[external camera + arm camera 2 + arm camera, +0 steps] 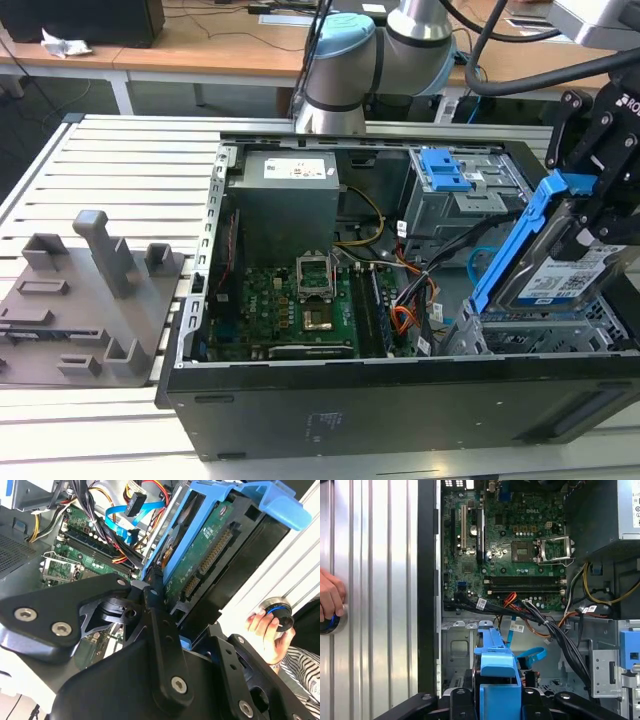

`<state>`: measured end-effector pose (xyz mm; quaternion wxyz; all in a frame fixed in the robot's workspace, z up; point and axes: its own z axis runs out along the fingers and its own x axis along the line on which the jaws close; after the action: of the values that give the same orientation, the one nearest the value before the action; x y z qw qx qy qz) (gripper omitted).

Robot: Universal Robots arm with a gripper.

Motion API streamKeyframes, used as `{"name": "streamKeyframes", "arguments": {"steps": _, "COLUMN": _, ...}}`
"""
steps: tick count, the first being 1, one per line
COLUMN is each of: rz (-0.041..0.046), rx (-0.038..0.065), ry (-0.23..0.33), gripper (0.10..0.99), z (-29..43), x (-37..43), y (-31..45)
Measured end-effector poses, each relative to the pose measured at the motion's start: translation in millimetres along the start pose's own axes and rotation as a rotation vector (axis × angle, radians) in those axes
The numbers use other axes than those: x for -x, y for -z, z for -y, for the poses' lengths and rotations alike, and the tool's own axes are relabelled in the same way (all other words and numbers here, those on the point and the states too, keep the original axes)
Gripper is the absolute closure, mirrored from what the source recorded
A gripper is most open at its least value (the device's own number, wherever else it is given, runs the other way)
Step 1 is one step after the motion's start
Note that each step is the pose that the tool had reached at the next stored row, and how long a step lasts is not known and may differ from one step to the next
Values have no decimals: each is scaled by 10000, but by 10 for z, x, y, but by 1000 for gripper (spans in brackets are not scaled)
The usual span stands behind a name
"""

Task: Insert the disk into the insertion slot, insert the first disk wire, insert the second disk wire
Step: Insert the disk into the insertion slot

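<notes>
My gripper [588, 222] is shut on the disk [560, 268], a silver drive with a white-and-blue label in a bright blue carrier [520, 235]. The disk hangs tilted, its lower end just above the insertion slot [535, 335], the grey perforated cage at the case's corner on the exterior view's right. In the second wrist view the disk's green circuit side [200, 565] faces the camera. The second disk wire [120, 517], light blue with a dark plug, loops loose inside the case beside the cage [530, 655]. The first disk wire [510, 600], an orange-red bundle, lies near the motherboard.
The open black case [400, 400] holds a motherboard [300, 300], a power supply [290, 200] and a grey bay with blue latch [445, 175]. A grey fixture plate [90, 290] lies on the exterior view's left. A person's hand [265, 627] holds a knob on the slatted table.
</notes>
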<state>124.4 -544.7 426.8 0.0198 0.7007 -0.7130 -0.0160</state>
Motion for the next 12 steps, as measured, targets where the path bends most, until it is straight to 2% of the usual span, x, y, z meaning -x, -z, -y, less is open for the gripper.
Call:
{"name": "streamKeyframes", "arguments": {"steps": 6, "rz": -3, "rx": 57, "ry": 1, "gripper": 725, "z": 6, "x": 1, "y": -96}}
{"name": "streamKeyframes", "arguments": {"steps": 12, "rz": -2, "rx": 67, "ry": 1, "gripper": 725, "z": 9, "x": 1, "y": -165}}
